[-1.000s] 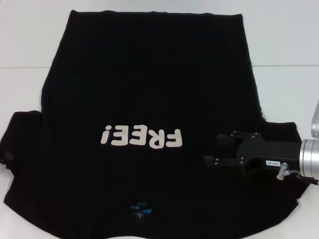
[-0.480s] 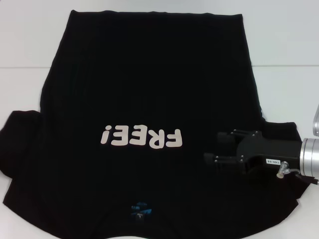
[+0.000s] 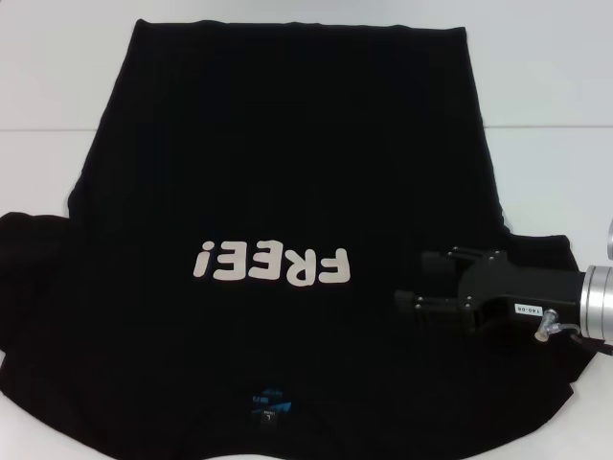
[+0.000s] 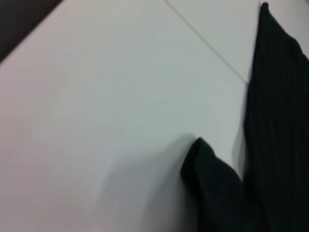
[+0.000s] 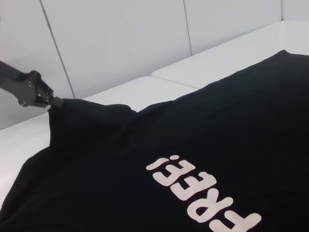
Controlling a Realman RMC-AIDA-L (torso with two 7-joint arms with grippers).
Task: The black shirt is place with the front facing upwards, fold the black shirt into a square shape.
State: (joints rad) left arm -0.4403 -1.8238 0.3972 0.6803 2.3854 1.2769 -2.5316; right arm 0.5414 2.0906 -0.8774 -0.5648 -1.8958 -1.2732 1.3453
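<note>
White tabletop (image 3: pixel 556 86) lies under everything. My right gripper (image 3: pixel 410 282) rests low over the black shirt (image 3: pixel 287 144) by its right sleeve, fingers spread wide. My left gripper (image 5: pixel 52 100) pinches the left sleeve's tip, lifting it. Shirt lies front-up, collar nearest me.

Right hand (image 3: pixel 414 284) black, boxy; silver wrist; small white label.

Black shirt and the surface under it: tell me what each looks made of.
The black shirt looks like soft matte knit fabric: fine ribbed lines show, and its sleeve drapes in folds. The FREE! letters look like a smooth flat print. The white table looks hard, smooth and faintly glossy, with a seam; material unclear.
</note>
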